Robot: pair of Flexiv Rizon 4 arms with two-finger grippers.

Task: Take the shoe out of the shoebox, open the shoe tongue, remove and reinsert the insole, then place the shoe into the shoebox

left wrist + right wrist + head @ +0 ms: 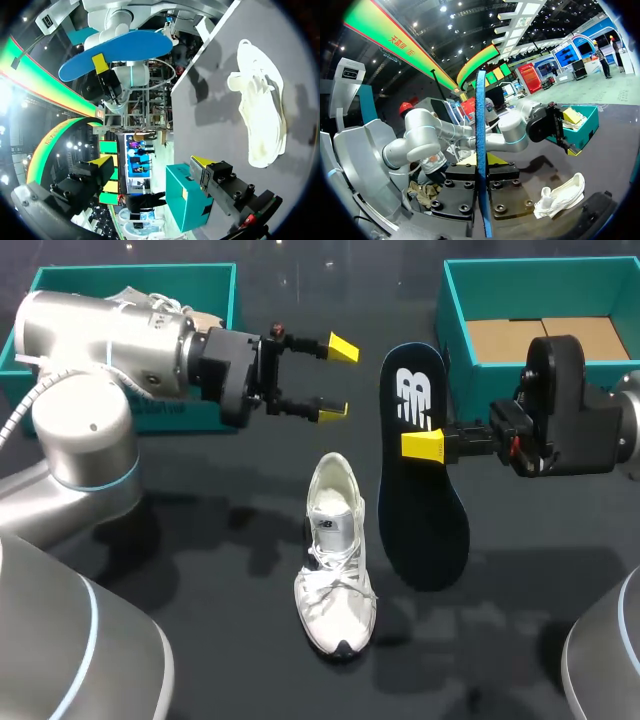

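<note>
A white sneaker [335, 565] lies on the black table with its toe toward the front edge and its tongue pulled open. My right gripper [425, 445] is shut on a dark blue insole [420, 510], held in the air to the right of the shoe. In the right wrist view the insole [481, 125] stands edge-on between the fingers, with the sneaker [561, 196] below and beside it. My left gripper [338, 380] hangs open and empty above the table behind the shoe. Its own view shows the left gripper [152, 162], the sneaker [260, 115] and the insole [117, 52].
A teal shoebox [540, 285] with a cardboard bottom stands at the back right. A second teal box [215, 300] with another white shoe inside stands at the back left, partly behind my left arm. Bare table lies on both sides of the shoe.
</note>
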